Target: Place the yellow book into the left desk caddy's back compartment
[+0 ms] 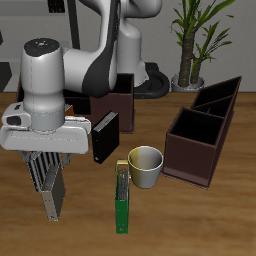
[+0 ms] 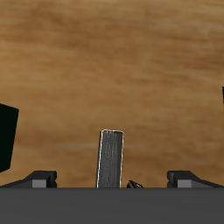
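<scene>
In the exterior view, lower left of frame: the gripper [image 1: 47, 180] hangs above the table [image 1: 215, 225], open above a thin pale grey slab that I take to be the yellow book [image 1: 53, 205], standing upright on the surface.
Exterior, right of frame: the right desk caddy [image 1: 190, 160] sits well apart from the book; its back compartment [image 1: 220, 98] is the taller, slanted section toward the upper right.
Exterior, centre of frame: a mug [image 1: 147, 166], a green-edged book [image 1: 122, 195] and a black book [image 1: 105, 137] stand between the gripper and the caddy.
Wrist view, grasp: the yellow book [image 2: 109, 156] stands between the two fingers of the gripper [image 2: 112, 179], with bare wood beneath it.
Wrist view, edges: a dark green shape [image 2: 7, 136] shows at one border; what it is I cannot tell.
Risk, travel: a low carry would probably clip the mug or topple the standing books.
Risk, grip: there is no hold yet; once gripped, the book may swing or slip.
Risk, release: misjudged depth could drop it into the lower section or catch the partition.
</scene>
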You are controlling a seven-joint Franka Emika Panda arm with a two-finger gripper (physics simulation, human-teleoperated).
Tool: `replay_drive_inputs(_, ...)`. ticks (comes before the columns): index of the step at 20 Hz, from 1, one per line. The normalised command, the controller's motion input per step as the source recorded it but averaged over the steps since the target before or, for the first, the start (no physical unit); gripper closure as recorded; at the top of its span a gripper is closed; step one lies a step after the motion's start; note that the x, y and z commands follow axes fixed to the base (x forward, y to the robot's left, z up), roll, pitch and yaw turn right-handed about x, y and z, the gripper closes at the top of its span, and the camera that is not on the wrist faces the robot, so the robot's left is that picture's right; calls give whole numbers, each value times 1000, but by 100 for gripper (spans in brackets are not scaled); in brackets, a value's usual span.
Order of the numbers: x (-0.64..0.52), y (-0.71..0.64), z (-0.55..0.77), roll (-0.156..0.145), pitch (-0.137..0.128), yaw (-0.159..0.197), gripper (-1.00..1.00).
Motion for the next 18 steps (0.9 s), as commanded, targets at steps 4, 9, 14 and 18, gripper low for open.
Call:
replay_drive_inputs(4,39,-52,-320,-8,20,-19,-100)
replay_drive_inputs(9,20,59,-222,11,3,16,-100)
replay_drive_inputs(14,19,-16,-219,4,19,-9,-100)
replay_drive_inputs(18,13,-116,-211,-15,31,-13,-100)
